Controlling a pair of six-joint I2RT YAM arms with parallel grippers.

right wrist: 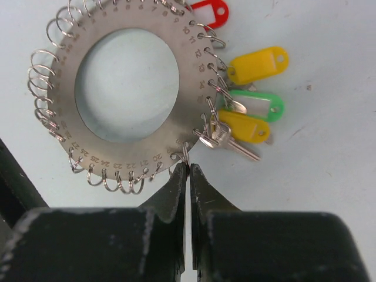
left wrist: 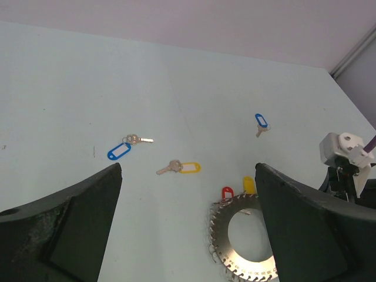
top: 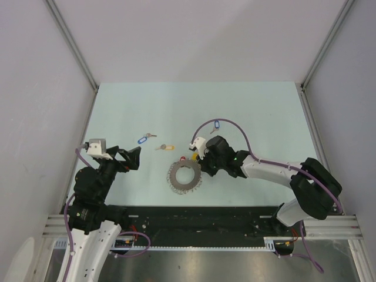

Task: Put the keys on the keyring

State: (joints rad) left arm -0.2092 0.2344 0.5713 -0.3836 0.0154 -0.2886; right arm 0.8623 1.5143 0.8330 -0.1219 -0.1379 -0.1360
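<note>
In the top view's centre, the keyring (top: pixel 174 178) lies flat on the surface; the right fingers (right wrist: pixel 173 188), all but closed, seem to pinch a rim loop, and should soon open again while the wide-open left fingers (left wrist: pixel 70 223) stay still.

3 keys (left wrist: pixel 120 150) lie apart from the keyring (left wrist: pixel 226 248) (2 blue-tagged).

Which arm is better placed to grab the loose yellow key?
Probably left. The left claw is open and faces the loose yellow key, with nothing between them. The right claw is shut on the edge of the keyring, busy there.
</note>
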